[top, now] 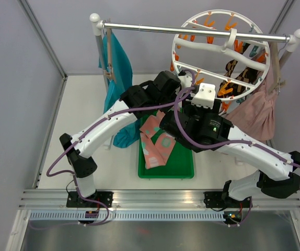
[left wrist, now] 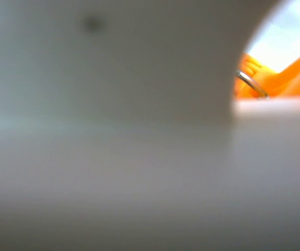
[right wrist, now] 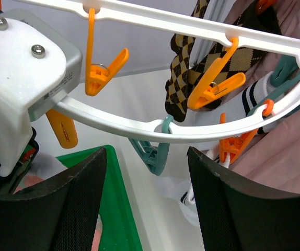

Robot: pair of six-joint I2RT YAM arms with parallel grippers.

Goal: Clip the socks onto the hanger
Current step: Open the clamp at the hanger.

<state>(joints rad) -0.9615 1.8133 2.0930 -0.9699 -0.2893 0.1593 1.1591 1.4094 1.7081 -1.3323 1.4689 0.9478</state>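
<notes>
When planning the next pick, locate the pink socks [top: 157, 142] in the green tray [top: 184, 170], below and nearer the bases than the right gripper [right wrist: 147, 170], with long axis running far-to-near along the tray. Read that gripper as spread apart and empty, aimed up at the hanger [right wrist: 202, 133], dark fingers [right wrist: 82, 204] flanking a teal clip [right wrist: 155, 152] on the rim. Judge the right arm the freer one. Mark the left gripper [top: 185, 77] as impossible to tell: close against the hanger, lens filled by blurred white. Expect limp, soft knit from the socks; rigid, smooth plastic from the hanger; hard sprung clips. Note an argyle sock [right wrist: 183, 73] and a striped sock [right wrist: 252, 99] already hanging.
</notes>
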